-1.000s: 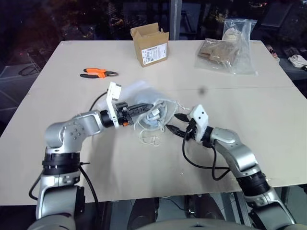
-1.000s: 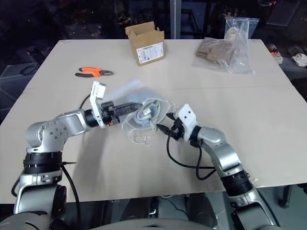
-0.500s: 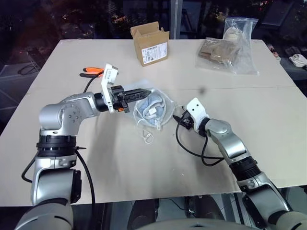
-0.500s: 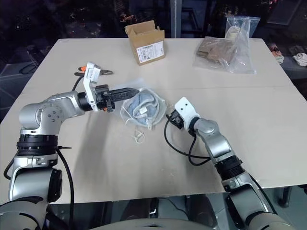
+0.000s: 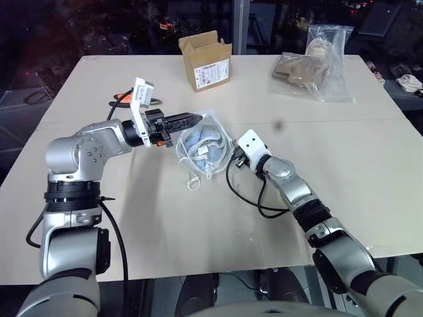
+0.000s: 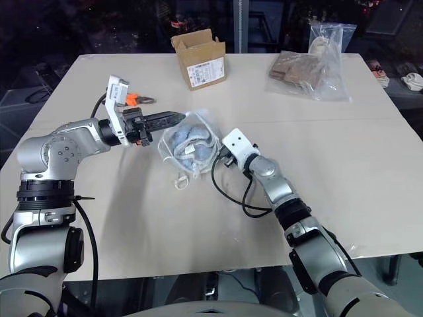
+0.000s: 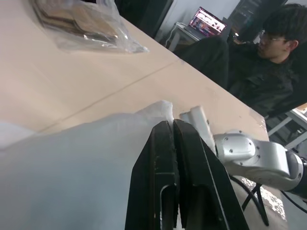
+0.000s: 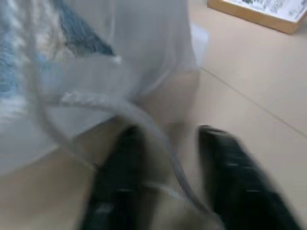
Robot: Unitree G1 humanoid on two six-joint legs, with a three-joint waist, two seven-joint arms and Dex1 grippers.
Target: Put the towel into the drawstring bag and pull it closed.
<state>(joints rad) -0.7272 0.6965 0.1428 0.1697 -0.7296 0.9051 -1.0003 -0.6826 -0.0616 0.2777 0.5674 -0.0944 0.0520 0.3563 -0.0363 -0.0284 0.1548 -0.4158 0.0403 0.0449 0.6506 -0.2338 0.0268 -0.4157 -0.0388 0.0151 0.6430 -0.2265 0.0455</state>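
Observation:
The drawstring bag [image 5: 213,125] hangs lifted at the table's middle, and the light blue towel [image 5: 198,140] shows through its thin white fabric. My left gripper [image 5: 197,119] is shut on the bag's upper edge, and its two fingers [image 7: 163,158] lie pressed together on the fabric. White cords [image 5: 193,179] dangle from the bag down to the table. My right gripper [image 5: 232,156] sits at the bag's right side. In the right wrist view its fingers [image 8: 115,187] stand apart, with a cord [image 8: 144,120] running between them.
A cardboard box [image 5: 206,59] stands at the back centre. A clear plastic bag with brown contents [image 5: 310,66] lies at the back right. Orange pliers [image 5: 119,98] lie behind my left wrist. A seated person [image 7: 249,62] is beyond the table's right side.
My left gripper has raised the bag off the table. My right gripper has moved forward and left, up to the bag's side and cords.

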